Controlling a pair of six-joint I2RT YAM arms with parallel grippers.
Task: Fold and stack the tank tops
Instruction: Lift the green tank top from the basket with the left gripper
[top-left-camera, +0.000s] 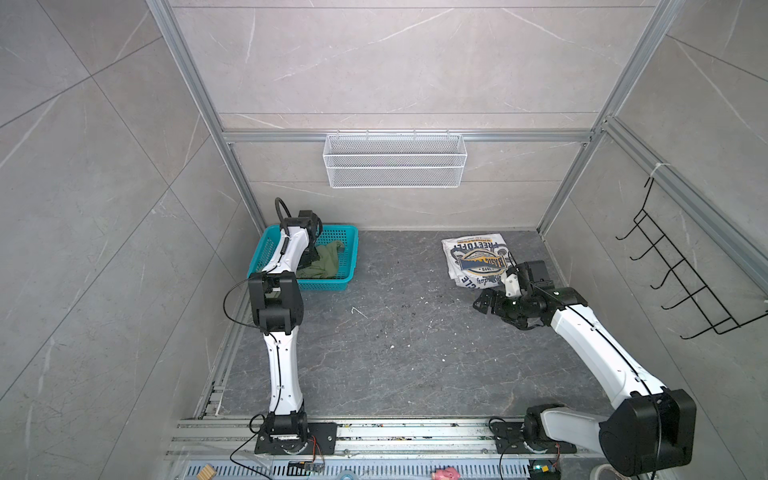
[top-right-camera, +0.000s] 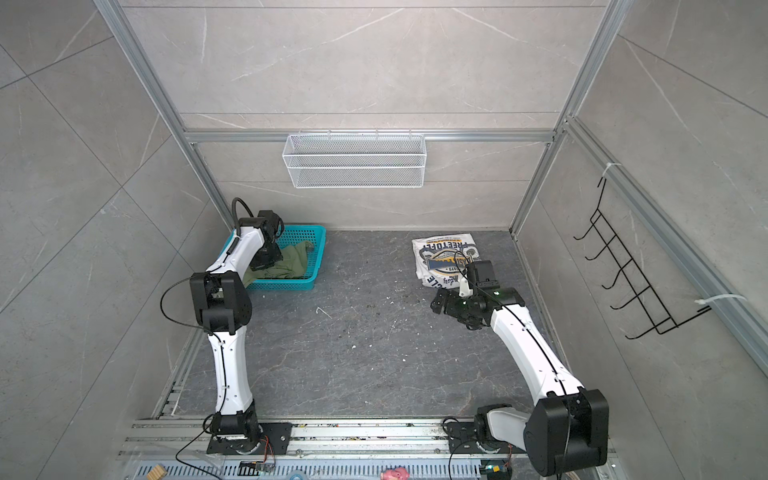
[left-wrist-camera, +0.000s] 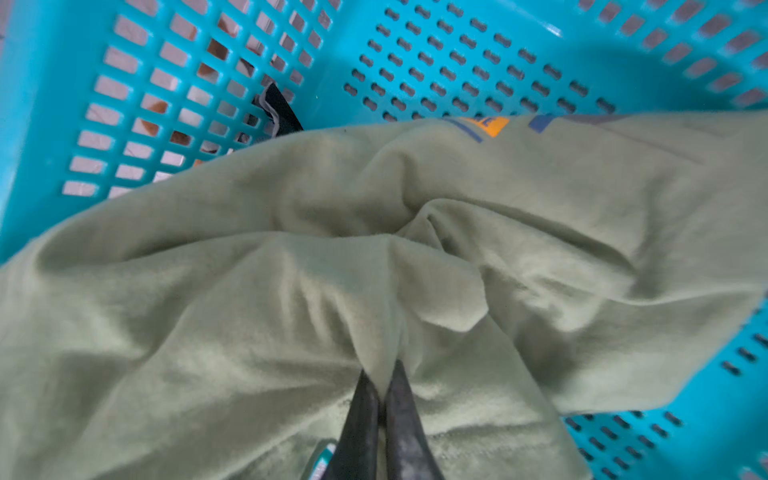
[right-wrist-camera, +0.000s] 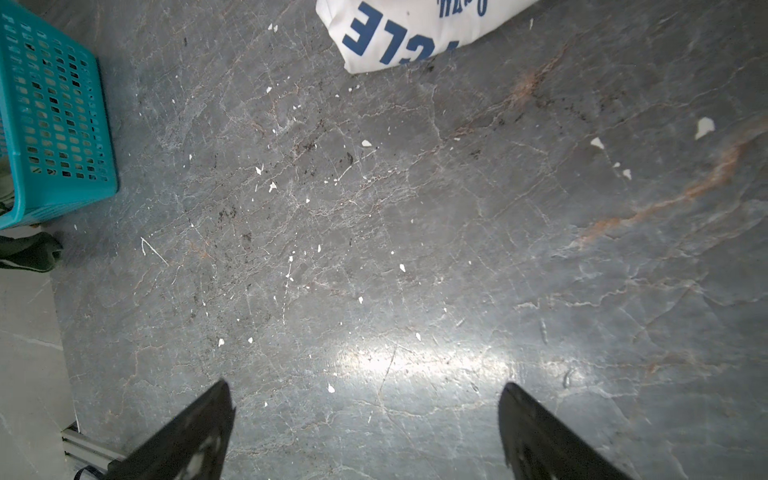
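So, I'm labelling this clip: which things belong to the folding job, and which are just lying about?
Job: olive tank top, pinched by left gripper; white tank top, folded.
Lying about: teal basket, wire mesh basket, black hook rack.

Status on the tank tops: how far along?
Done: the white tank top lies folded at the far right of the table.
In hand: the left gripper is shut on a pinch of the olive tank top, which lies crumpled in the teal basket. The right gripper is open over bare table, holding nothing.
Left: lift the olive top out, fold it, stack the two.
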